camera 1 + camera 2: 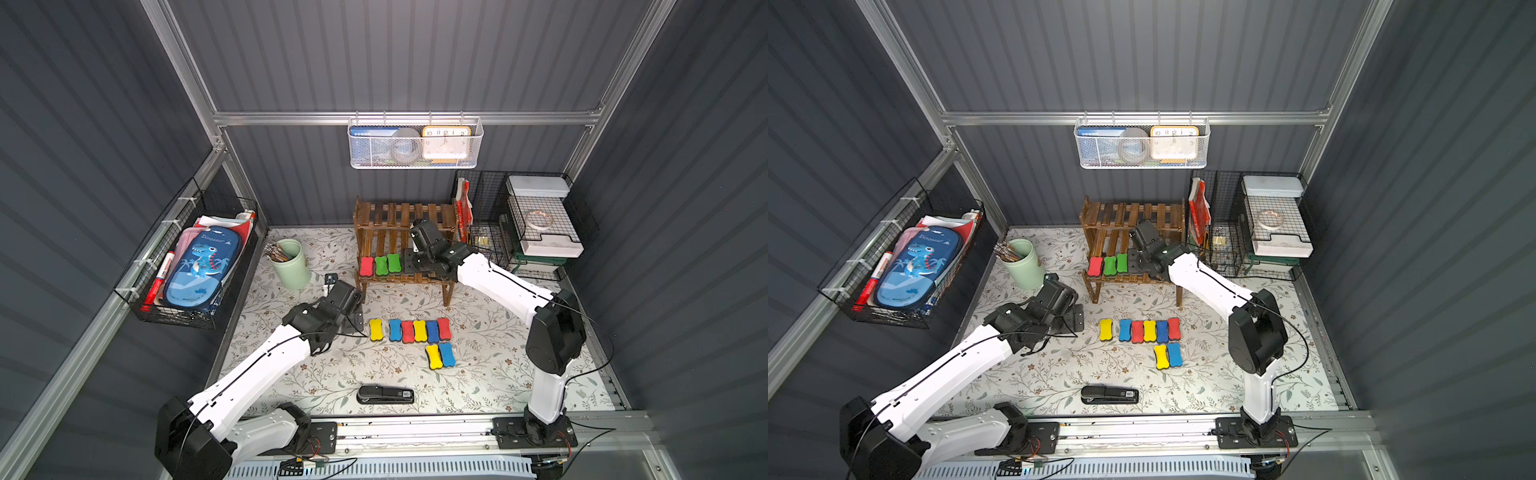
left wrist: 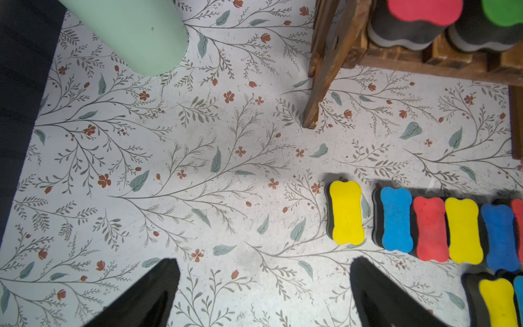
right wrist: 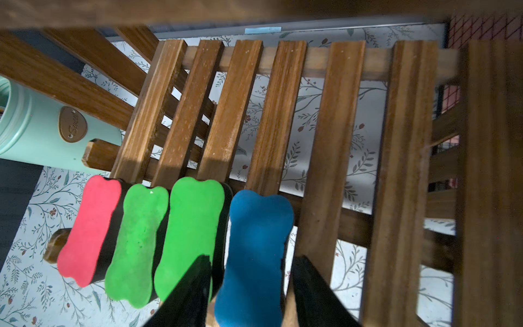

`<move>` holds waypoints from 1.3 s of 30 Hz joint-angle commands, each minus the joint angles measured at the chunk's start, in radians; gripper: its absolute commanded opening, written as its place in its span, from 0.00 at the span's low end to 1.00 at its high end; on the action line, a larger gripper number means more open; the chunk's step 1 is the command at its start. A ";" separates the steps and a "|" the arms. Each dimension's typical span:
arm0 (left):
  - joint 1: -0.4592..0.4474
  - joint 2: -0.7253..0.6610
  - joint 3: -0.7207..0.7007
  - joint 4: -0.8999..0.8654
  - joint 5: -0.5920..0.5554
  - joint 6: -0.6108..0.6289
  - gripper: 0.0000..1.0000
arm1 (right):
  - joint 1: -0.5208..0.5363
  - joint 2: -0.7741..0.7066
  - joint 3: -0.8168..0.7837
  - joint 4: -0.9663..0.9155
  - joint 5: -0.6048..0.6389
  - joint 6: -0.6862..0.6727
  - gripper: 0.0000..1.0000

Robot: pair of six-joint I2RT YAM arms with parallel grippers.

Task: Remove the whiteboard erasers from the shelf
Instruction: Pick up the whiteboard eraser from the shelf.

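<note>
Right hand closing on blue eraser across its width | long axis near-far | shelf lower tier | left hand open, farther

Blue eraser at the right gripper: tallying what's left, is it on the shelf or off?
On the shelf: the blue eraser sits on the lower tier beside a green eraser, between the fingers of the right gripper.

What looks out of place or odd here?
Nothing is spilled or broken. Only the blue whiteboard eraser on the shelf's lower tier sits slightly out of line with the red eraser and green erasers beside it, between the fingers of the right gripper.
</note>
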 commanded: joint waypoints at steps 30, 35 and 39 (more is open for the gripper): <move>0.004 -0.006 -0.009 -0.013 0.005 -0.001 0.99 | 0.003 -0.042 -0.054 0.026 0.034 0.061 0.10; 0.005 -0.007 -0.015 -0.008 0.009 -0.001 0.99 | 0.004 -0.082 -0.094 0.062 0.035 0.090 0.00; 0.004 -0.011 -0.016 -0.008 0.009 -0.001 0.99 | 0.003 -0.133 -0.145 0.090 0.032 0.120 0.00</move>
